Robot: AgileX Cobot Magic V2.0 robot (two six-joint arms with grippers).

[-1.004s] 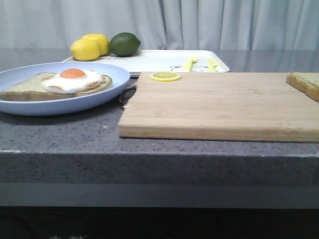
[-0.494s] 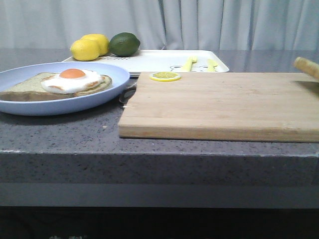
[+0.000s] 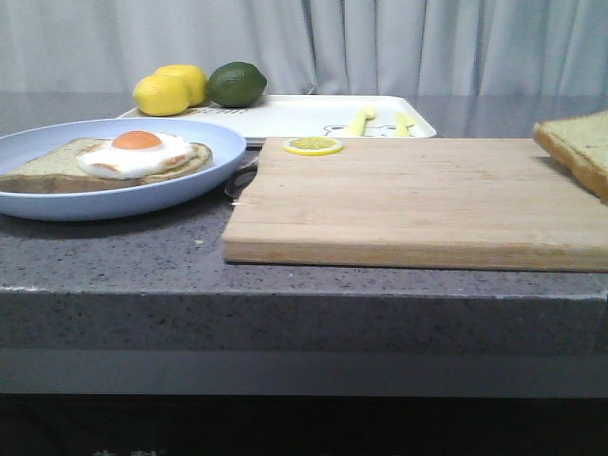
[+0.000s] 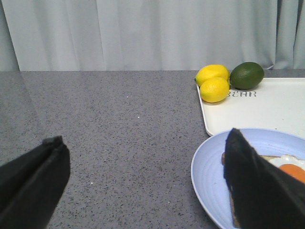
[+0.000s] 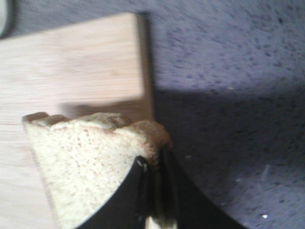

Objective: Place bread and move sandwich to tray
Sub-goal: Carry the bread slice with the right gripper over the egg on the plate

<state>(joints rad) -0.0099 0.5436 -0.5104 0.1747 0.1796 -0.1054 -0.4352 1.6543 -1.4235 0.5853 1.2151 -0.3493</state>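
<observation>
The sandwich (image 3: 133, 157), toast with a patty and a fried egg on top, lies on the pale-blue plate (image 3: 204, 176) at the left. The white tray (image 3: 304, 116) stands behind it. The bread (image 3: 577, 147) hangs tilted over the right end of the wooden cutting board (image 3: 408, 199). My right gripper (image 5: 153, 164) is shut on the crust corner of the bread (image 5: 81, 157). My left gripper (image 4: 145, 136) is open over the counter beside the plate (image 4: 212, 176), with nothing between its fingers. One finger (image 4: 257, 186) covers part of the sandwich. Neither arm shows in the front view.
Two lemons (image 3: 171, 88) and a lime (image 3: 237, 84) sit on the tray's far left corner, with yellow cutlery (image 3: 380, 122) near its right end. A thin lemon slice (image 3: 314, 145) lies on the board's back left corner. The counter's front edge runs just before the board.
The bread lay flat at the board's right end a second ago, then tipped up almost out of view. It now hangs higher and tilted. The plate and tray have not moved.
</observation>
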